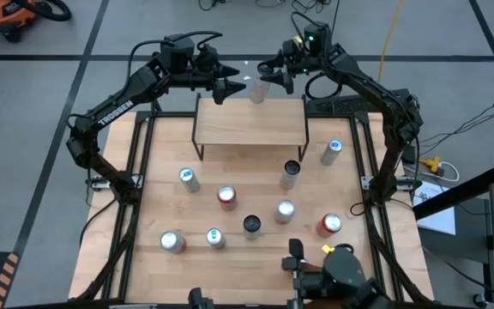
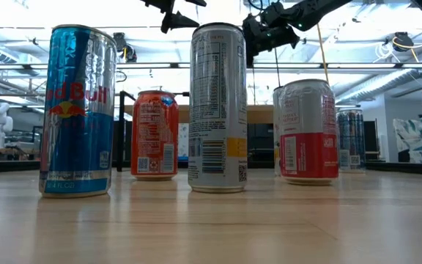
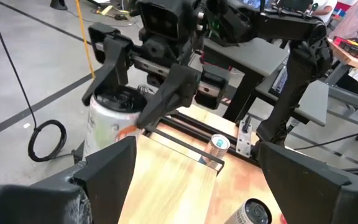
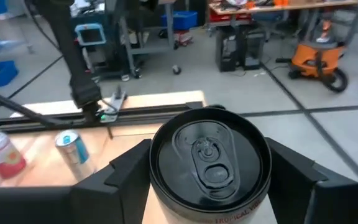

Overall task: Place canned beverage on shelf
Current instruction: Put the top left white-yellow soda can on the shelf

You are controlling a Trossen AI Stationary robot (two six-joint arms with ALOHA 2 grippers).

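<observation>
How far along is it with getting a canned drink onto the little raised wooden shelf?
Done: the right gripper has a white can with a black top clamped between its fingers, lifted near the far edge of the small light-wood shelf on black legs. In hand: carrying it over. Left: setting it down; the shelf top is bare. The left gripper waits open nearby.

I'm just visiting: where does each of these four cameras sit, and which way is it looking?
High view: overhead, straight down on table, shelf, both arms.
Low view: at tabletop height, level past a Red Bull can; arms overhead.
Left wrist view: on the left arm, facing the right gripper gripping a can; own fingers below.
Right wrist view: on the right arm, down onto that can.
Shared: both wrist views show this can.
</observation>
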